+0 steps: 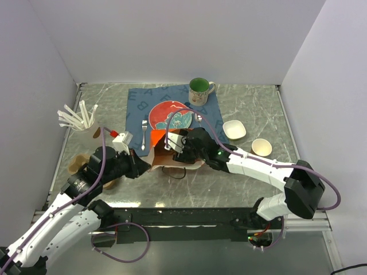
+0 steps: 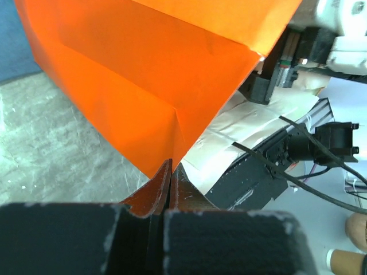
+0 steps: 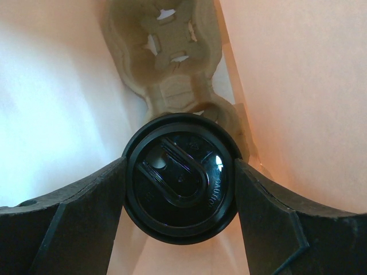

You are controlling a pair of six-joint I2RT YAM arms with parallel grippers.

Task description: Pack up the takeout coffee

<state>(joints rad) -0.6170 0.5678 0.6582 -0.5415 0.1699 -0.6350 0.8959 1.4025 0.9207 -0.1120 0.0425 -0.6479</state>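
The coffee point(image 3: 180, 189) shows only its top: a round black plastic lid with a raised rim, an oval sip tab and faint embossed lettering. The lid hides the cup under it. It sits inside the bag point(image 3: 287, 86), low between pale, orange-tinted paper walls. It is just above one end of a grey-brown pulp carrier point(image 3: 172, 57) lying on the bag's floor. Whether the cup is seated in a carrier slot cannot be told from here.

The right tool point(image 3: 180, 172) grasps the coffee, set wide, with one black finger point(image 3: 80, 223) pressed on each side of the lid's rim. In the top view this tool reaches into the bag's mouth, and the coffee itself is out of sight there.

The left tool point(image 2: 160, 220) is clenched tight on the bag's edge, with a thin brown strip of paper pinched between its pads. The orange side of the bag fills the view above it.

The bag lies near the middle of the grey marble desk point(image 1: 258, 177), at the near edge of a blue mat point(image 1: 137, 106). On the mat are a red plate point(image 1: 172, 117), a fork point(image 1: 143, 134) and a green mug point(image 1: 200, 89). To the right stand a white bowl point(image 1: 234, 129) and a tan cup point(image 1: 261, 147).
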